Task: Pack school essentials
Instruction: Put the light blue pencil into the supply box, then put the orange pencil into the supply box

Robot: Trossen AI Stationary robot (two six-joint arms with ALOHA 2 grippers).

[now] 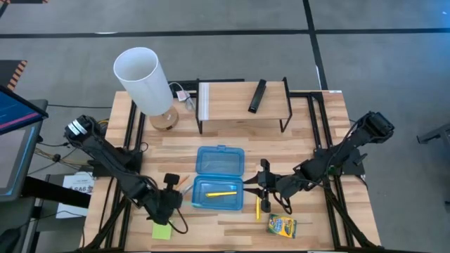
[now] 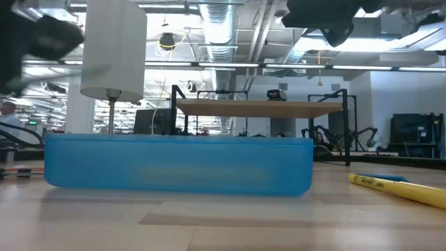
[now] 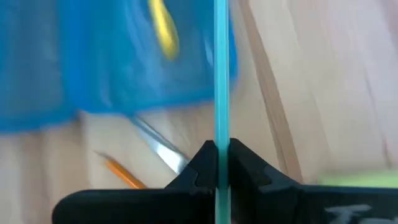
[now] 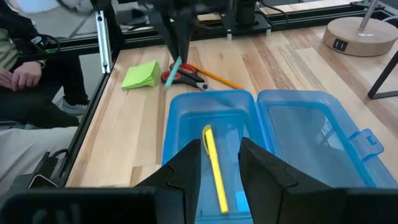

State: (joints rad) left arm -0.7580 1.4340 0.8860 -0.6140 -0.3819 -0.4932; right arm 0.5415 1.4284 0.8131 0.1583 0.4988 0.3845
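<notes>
Teal pencil (image 3: 221,68), thin and straight, clamped nearly level in left gripper (image 3: 219,163); right gripper (image 4: 219,163) parted, empty.

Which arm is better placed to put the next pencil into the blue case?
Left. The left gripper is shut on the teal pencil right beside the open blue case. The right gripper is open and holds nothing, over the case's yellow pencil.

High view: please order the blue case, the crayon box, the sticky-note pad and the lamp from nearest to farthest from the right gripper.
From the right gripper:
1. Blue case, right beside the fingertips, mid-table.
2. Crayon box, at the table's front edge.
3. Sticky-note pad, across the table, by the left arm.
4. Lamp, far left corner.
</notes>
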